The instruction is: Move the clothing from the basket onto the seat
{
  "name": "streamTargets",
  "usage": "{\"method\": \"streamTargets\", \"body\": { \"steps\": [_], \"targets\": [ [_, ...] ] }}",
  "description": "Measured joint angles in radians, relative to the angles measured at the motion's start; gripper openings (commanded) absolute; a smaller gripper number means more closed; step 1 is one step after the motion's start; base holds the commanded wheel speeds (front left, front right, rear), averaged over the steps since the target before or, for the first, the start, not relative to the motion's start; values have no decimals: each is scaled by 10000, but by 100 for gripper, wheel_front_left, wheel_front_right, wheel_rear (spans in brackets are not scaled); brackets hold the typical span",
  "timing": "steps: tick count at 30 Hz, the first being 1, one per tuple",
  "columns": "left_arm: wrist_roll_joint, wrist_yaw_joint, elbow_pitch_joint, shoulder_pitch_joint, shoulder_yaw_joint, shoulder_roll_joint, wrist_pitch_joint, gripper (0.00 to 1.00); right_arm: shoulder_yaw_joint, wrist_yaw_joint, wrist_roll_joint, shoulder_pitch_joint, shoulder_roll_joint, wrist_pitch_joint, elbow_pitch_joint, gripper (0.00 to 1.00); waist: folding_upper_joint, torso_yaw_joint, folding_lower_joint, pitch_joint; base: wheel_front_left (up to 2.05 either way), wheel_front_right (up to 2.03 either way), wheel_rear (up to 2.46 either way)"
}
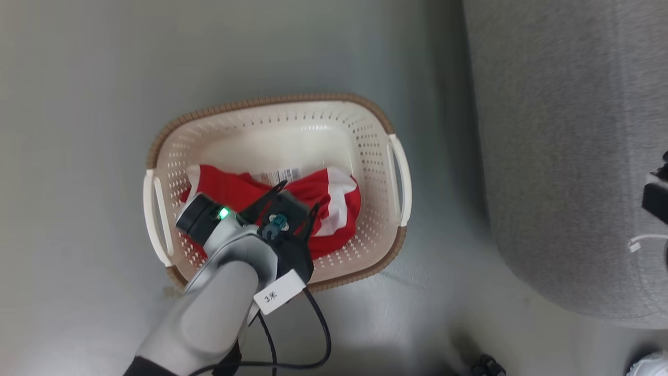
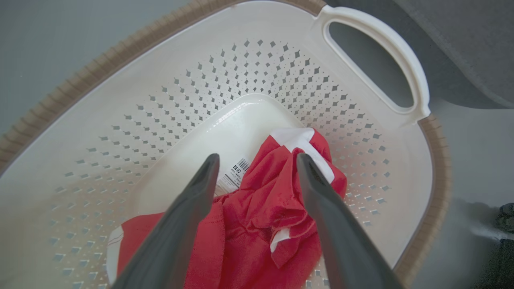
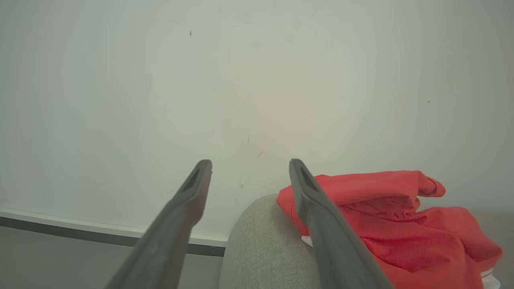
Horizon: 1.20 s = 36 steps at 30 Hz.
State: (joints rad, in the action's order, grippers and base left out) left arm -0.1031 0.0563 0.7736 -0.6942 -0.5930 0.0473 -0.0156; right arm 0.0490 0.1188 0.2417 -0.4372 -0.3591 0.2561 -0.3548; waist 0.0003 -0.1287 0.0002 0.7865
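Note:
The cream basket point(image 1: 271, 102) with a brown rim stands on the floor, and red clothing point(image 1: 334, 209) with white trim lies crumpled in its near half. My left gripper point(image 1: 300, 194) reaches down into the basket, open, its fingers either side of a raised fold of the red fabric point(image 2: 269, 200) inside the perforated basket wall point(image 2: 160, 120). The left gripper point(image 2: 257, 160) holds nothing. The grey seat point(image 1: 563, 156) fills the right side. My right gripper point(image 3: 249, 163) is open and empty, beside another red garment point(image 3: 381, 216) lying on the seat point(image 3: 265, 241).
A barcode label point(image 2: 237, 172) sits on the basket floor by the clothing. A black cable point(image 1: 318, 334) loops off my left forearm. A dark part and a white cord point(image 1: 647, 239) show at the right edge over the sofa. A pale wall point(image 3: 241, 80) with a skirting board stands behind the seat.

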Motion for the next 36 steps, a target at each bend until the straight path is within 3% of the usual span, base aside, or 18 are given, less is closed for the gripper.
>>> {"method": "streamTargets", "body": {
  "steps": [15, 24, 25, 26, 27, 28, 29, 30, 36],
  "targets": [
    [-330, 138, 437, -665, -1034, 0, -318, 100, 153, 15, -163, -959, 299, 4, 167, 100, -1, -64, 0, 1635, 0, 0, 0],
    [-769, -217, 1104, -1174, -1114, 6, -303, 100, 460, 13, -408, -1322, 395, 6, 196, 100, -1, -376, -2, 2021, 0, 0, 0],
    [-813, -221, 1160, -1197, -1156, 6, -303, 83, 491, 13, -416, -1328, 405, 6, 245, 100, -1, -404, -2, 2049, 0, 0, 0],
    [-836, -226, 1197, -1204, -1200, 4, -303, 43, 514, 13, -418, -1329, 410, 6, 295, 100, -1, -426, -2, 2069, 0, 0, 0],
    [-888, -242, 1216, -1207, -1233, 2, -307, 32, 531, 13, -422, -1337, 422, 6, 345, 100, -1, -444, -2, 2082, 0, 0, 0],
    [-938, -301, 1223, -1206, -1260, 2, -322, 6, 554, 13, -433, -1353, 433, 6, 414, 100, -1, -455, -2, 2080, 0, 0, 0],
    [-1001, -301, 1225, -1206, -1287, 8, -414, 6, 569, 12, -435, -1373, 449, 6, 479, 100, -1, -458, -2, 2064, 0, 0, 0],
    [-1091, -301, 1223, -1206, -1312, 8, -485, 0, 585, -2, -462, -1402, 462, 6, 562, 100, -1, -455, -2, 2038, 0, 0, 0],
    [-1542, -387, 1122, -1204, -1530, 10, -986, 0, 765, -84, -500, -1481, 543, 8, 1133, 100, -3, -383, -2, 1740, 0, 0, 0]
  ]
}}
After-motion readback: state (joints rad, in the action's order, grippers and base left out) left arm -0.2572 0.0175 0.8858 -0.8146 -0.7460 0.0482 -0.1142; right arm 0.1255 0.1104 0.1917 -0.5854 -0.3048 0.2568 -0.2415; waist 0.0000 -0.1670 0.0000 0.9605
